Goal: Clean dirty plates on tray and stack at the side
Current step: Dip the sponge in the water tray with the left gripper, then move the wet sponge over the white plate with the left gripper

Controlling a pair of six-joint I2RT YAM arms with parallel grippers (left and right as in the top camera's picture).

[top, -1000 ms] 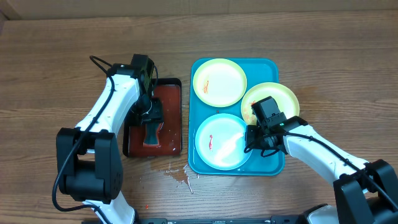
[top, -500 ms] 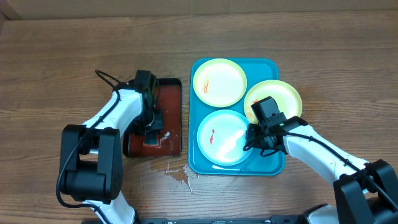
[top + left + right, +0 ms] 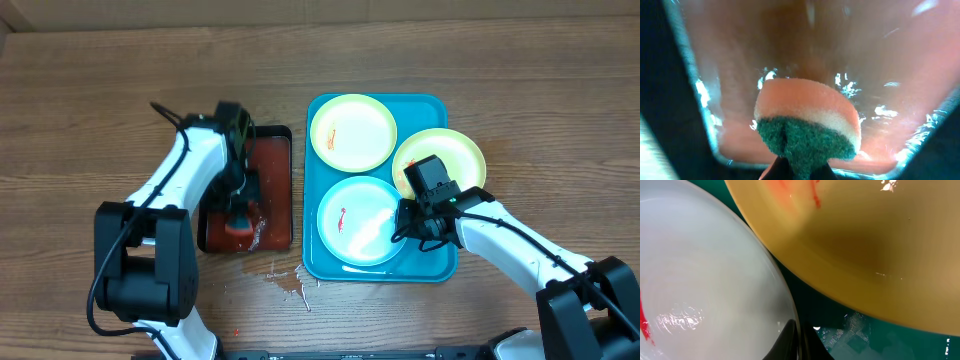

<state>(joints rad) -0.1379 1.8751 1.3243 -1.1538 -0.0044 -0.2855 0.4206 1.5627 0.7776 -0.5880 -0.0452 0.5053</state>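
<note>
Three pale plates lie on the turquoise tray [image 3: 438, 265]: a far one [image 3: 352, 131], a right one [image 3: 452, 155] and a near one [image 3: 355, 222], each with small red smears. My right gripper [image 3: 404, 224] is shut on the near plate's right rim; in the right wrist view its fingertips [image 3: 799, 342] pinch that rim, with the near plate [image 3: 700, 280] on the left and the right plate [image 3: 865, 245] overlapping above. My left gripper [image 3: 240, 212] is shut on an orange sponge with a green scouring side [image 3: 807, 125], low inside the dark red tray [image 3: 850, 50].
The black-rimmed dark red tray [image 3: 277, 185] sits just left of the turquoise tray and holds shiny liquid. Spilt drops [image 3: 289, 283] lie on the wooden table in front of it. A cardboard edge runs along the back of the table.
My left gripper has closed on the sponge in the dark red tray and shifted slightly. The near plate slid a little to the right in the right gripper's grip.
</note>
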